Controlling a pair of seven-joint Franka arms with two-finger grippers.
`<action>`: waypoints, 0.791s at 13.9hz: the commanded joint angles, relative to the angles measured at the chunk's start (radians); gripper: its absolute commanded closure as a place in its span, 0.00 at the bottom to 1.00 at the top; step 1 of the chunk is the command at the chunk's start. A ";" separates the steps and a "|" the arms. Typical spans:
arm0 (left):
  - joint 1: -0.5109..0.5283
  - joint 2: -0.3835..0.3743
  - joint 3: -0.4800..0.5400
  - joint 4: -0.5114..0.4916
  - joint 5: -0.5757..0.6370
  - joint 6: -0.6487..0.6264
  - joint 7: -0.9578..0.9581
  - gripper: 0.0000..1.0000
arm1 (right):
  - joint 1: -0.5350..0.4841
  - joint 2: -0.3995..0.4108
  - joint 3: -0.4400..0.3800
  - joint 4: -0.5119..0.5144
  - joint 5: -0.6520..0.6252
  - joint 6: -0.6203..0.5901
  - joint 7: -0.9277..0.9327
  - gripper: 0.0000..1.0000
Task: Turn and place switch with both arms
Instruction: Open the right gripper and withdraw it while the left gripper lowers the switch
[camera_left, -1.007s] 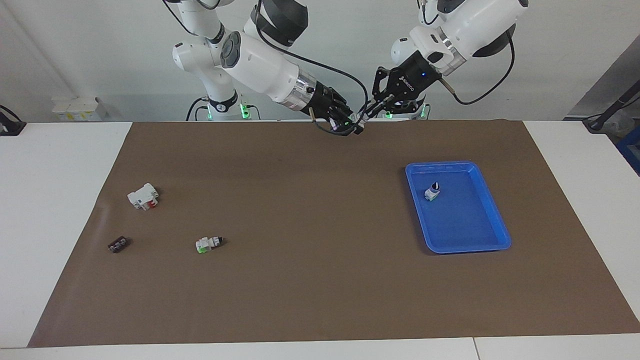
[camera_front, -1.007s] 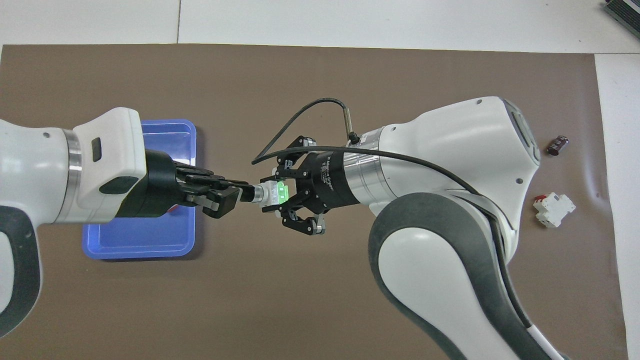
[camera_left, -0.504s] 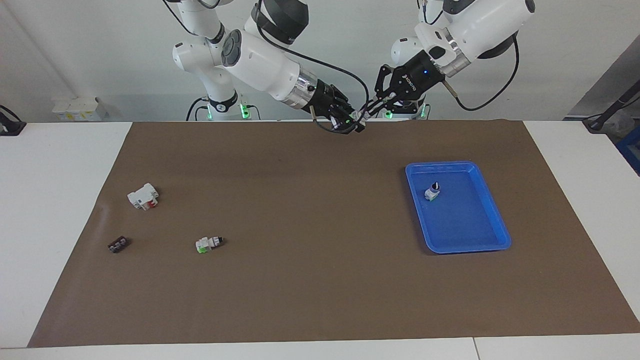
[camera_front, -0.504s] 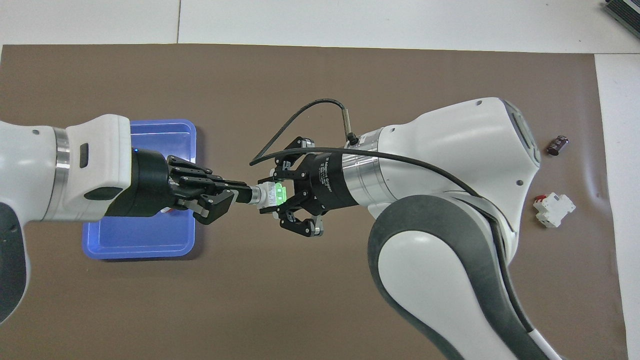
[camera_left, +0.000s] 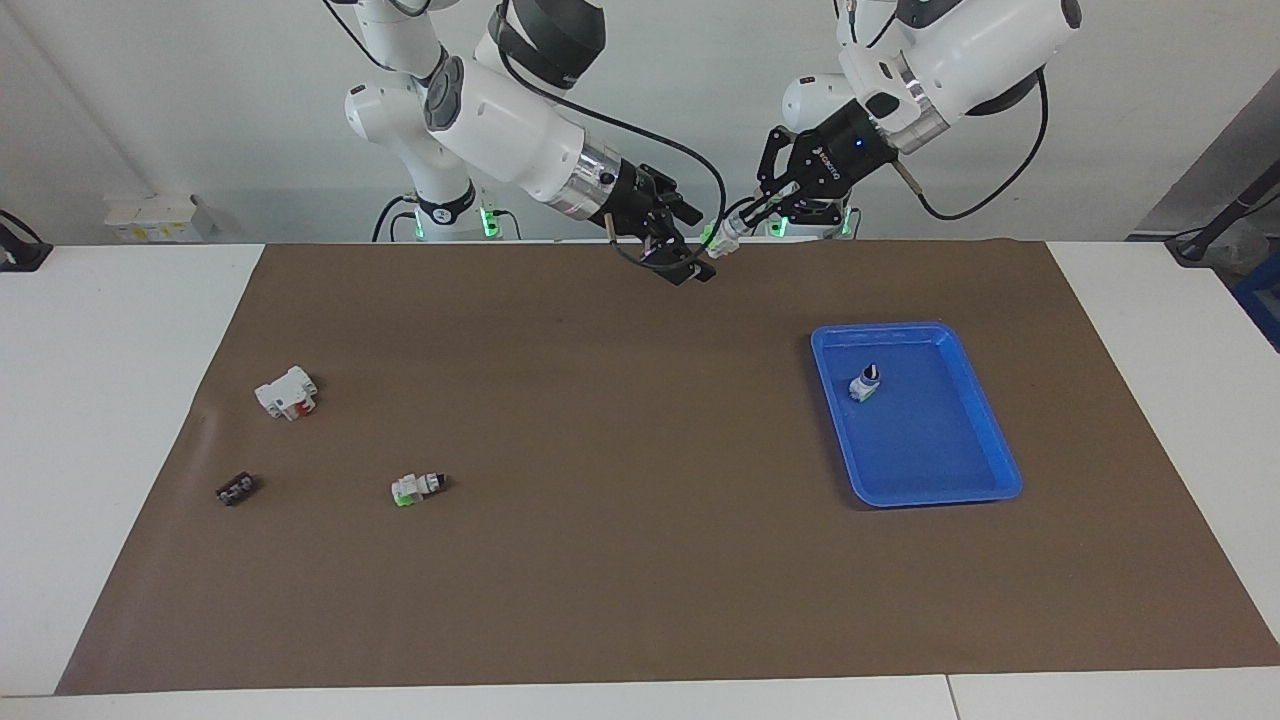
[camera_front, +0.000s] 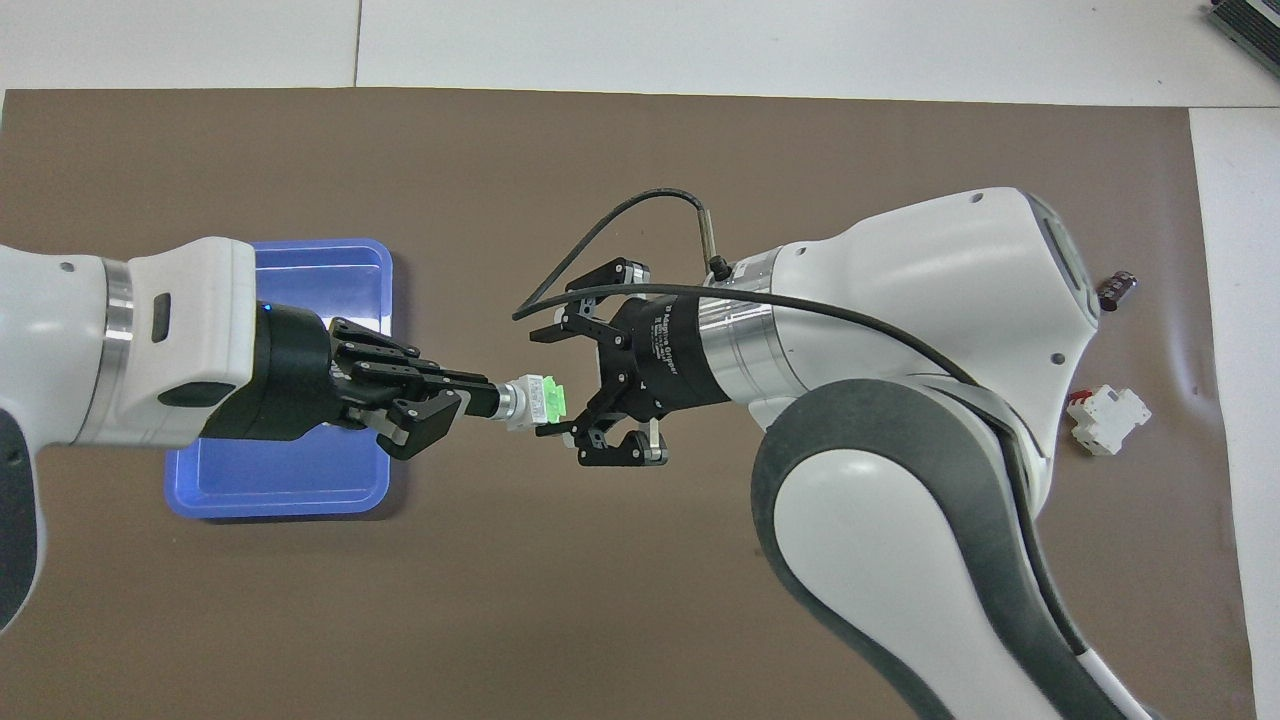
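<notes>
Paper, brown and matte, covers most of my table (camera_left: 640, 600). Next in size is the shallow blue plastic tray (camera_left: 985, 440) toward my left arm's end, with a second small white-and-green selector switch (camera_left: 866, 384) standing inside it. Toward my right arm's end lie a white block with a red part (camera_left: 287, 392), a third small green-and-white switch (camera_left: 417, 487) and a small dark cylinder (camera_left: 237, 489), all well apart from the tray.

My left gripper (camera_front: 480, 400) is pinched tight on the black knob end of the thumb-sized white switch with the bright green part (camera_front: 535, 400), carrying it in the air over bare paper between my two arms. My right gripper (camera_front: 590, 385) stands spread wide just beside the green end, gripping nothing (its fingers flank the body without touching, as far as I can judge).

I reckon the switch is light, rigid plastic, smooth enough to slip or swivel. The knob is a narrow hold. The flat sides of the boxy body look like the surer place to grip.
</notes>
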 joint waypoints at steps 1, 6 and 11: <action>0.011 -0.027 0.010 -0.028 0.007 0.007 0.022 1.00 | -0.041 -0.035 0.000 -0.003 -0.040 -0.054 0.007 0.00; 0.006 -0.031 0.022 -0.084 0.252 0.088 0.009 1.00 | -0.058 -0.112 -0.015 0.010 -0.307 -0.079 -0.170 0.00; -0.008 -0.024 0.128 -0.114 0.536 0.117 0.095 1.00 | -0.122 -0.118 -0.019 0.014 -0.528 -0.062 -0.509 0.00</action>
